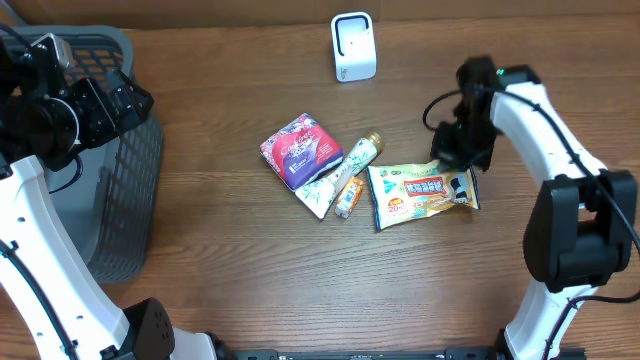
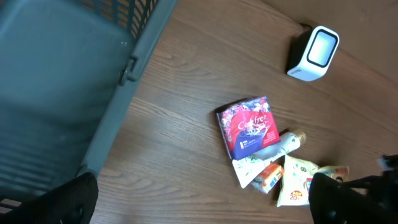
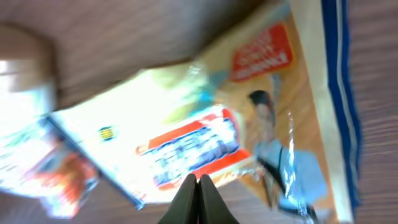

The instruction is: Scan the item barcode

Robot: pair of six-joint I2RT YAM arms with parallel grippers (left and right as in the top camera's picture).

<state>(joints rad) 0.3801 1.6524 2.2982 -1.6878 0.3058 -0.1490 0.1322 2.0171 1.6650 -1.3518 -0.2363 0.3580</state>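
Soft, even indoor light; two crisp views, one smeared

The overhead view is evenly bright and sharp across the wooden table (image 1: 220, 250); shadows beside the white scanner (image 1: 353, 47) are short and faint; the left wrist view is clear, though the grey basket (image 2: 146, 37) reads dim and bluish; the right wrist view is heavily blurred, the snack packet (image 3: 205, 124) out of focus, with pale glare on its wrapper.
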